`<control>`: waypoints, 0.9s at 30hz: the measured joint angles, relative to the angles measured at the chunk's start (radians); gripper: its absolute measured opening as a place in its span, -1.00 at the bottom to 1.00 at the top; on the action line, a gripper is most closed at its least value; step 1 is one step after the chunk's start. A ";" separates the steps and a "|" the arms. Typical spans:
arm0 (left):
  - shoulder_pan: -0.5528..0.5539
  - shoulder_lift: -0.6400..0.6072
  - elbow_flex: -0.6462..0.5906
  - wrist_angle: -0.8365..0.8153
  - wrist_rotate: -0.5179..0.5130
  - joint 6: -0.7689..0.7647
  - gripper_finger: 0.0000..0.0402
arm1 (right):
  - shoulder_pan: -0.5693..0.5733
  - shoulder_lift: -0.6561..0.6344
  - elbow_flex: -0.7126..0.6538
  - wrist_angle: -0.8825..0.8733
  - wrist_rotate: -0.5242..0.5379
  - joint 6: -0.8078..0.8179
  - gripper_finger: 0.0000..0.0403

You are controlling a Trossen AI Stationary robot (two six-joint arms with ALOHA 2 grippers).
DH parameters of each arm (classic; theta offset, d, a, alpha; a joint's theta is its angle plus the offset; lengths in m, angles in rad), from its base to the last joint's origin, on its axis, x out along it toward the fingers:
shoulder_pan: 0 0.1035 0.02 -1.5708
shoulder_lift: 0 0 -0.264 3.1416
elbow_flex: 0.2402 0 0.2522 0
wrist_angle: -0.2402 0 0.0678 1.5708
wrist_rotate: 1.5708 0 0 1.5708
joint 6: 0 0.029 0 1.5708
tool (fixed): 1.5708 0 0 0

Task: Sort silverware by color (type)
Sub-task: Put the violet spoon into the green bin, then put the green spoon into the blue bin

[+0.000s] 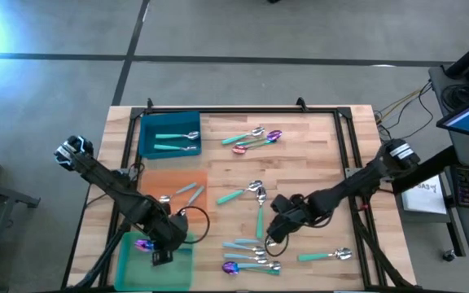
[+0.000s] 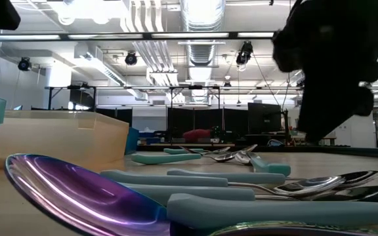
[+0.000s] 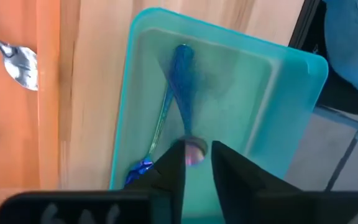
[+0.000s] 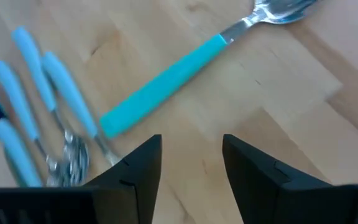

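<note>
My left gripper (image 1: 163, 256) (image 3: 197, 163) points down over the green tray (image 1: 181, 275) at the near left, its fingers a little apart. An iridescent blue-purple utensil (image 3: 184, 87) lies in that tray (image 3: 247, 99), its pink end (image 3: 195, 153) at my fingertips. A second thin iridescent piece (image 3: 143, 168) lies beside it. My right gripper (image 1: 273, 238) (image 4: 191, 155) hangs open over bare wood, between a teal-handled spoon (image 4: 166, 81) and a bunch of pale-blue-handled spoons (image 4: 39, 93). More silverware (image 1: 255, 137) lies scattered across the table. My left gripper comes from above with the utensil's pink end (image 3: 195, 153) at the narrow gap between its fingers (image 3: 174, 163). Whether the fingers touch it I cannot tell. The utensil's other end (image 3: 183, 57) lies in the tray.
A blue tray (image 1: 146, 134) at the far left holds two teal-handled utensils. An orange tray (image 1: 157, 181) between the other trays carries spoons (image 1: 187, 194). One teal-handled spoon (image 1: 328, 256) lies near right; a purple spoon head (image 2: 77, 190) fills the low view's foreground. A black frame borders the table.
</note>
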 joint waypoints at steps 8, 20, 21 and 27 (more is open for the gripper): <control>-0.004 -0.002 0.000 -0.032 -0.010 0.087 -0.47 | -0.031 0.164 0.079 0.051 0.002 0.034 -0.16; -0.019 -0.007 0.001 -0.060 -0.027 0.139 -0.45 | -0.046 0.192 0.201 -0.048 0.130 0.069 -0.16; -0.019 -0.007 0.001 -0.062 -0.028 0.140 -0.45 | -0.047 0.200 0.206 -0.046 0.148 0.085 -0.16; -0.021 -0.011 0.001 -0.097 -0.028 0.175 -0.45 | -0.049 0.253 0.233 -0.047 0.209 0.136 -0.17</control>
